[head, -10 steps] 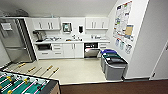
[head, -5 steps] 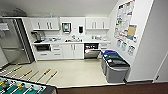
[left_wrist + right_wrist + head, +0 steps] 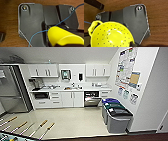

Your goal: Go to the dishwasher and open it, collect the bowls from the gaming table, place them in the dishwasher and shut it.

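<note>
The dishwasher [image 3: 91, 98] stands ajar, interior dark; yellow-green bowls [image 3: 111, 35] hide both grippers' fingers

The dishwasher [image 3: 91, 98] is set under the counter [image 3: 72, 89], right of the cabinet doors [image 3: 72, 99]. Bins [image 3: 117, 117] are ranged before the right wall (nearer than the dishwasher); the refrigerator [image 3: 11, 89] is placed far left.

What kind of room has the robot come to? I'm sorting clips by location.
Most likely an office kitchenette: white cabinets over a counter with a sink, a steel fridge, a built-in dishwasher with its door ajar, and sorting bins.
</note>
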Available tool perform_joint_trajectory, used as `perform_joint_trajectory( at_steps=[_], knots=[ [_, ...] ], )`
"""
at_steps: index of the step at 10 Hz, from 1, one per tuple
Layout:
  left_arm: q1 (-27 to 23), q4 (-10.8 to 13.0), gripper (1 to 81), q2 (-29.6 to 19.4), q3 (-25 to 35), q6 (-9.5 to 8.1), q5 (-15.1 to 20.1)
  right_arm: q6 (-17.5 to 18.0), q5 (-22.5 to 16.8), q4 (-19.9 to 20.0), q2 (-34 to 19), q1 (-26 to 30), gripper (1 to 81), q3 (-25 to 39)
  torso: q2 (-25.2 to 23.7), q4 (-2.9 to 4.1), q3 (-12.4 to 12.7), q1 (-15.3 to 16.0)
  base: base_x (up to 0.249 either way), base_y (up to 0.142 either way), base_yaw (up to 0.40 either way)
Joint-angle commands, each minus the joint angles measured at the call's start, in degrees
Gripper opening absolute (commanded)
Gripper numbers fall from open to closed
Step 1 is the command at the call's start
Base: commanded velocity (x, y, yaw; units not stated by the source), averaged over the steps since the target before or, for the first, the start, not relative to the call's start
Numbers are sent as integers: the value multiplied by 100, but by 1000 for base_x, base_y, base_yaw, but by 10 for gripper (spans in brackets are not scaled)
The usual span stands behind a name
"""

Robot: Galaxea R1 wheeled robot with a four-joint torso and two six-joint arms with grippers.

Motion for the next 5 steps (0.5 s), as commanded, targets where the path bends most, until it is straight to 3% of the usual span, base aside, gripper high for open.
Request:
perform_joint_trajectory(
  at_steps=[1,5],
  knots=[
    [-213,49,10,37,20,50,390,-27,-284,-60,-98,249,10,-13,0,0,2,0,192,-66,0],
    [-213,40,10,28,20,50,398,-26,-284,-60,-98,241,10,-13,0,0,0,2,192,-71,0]
  ],
)
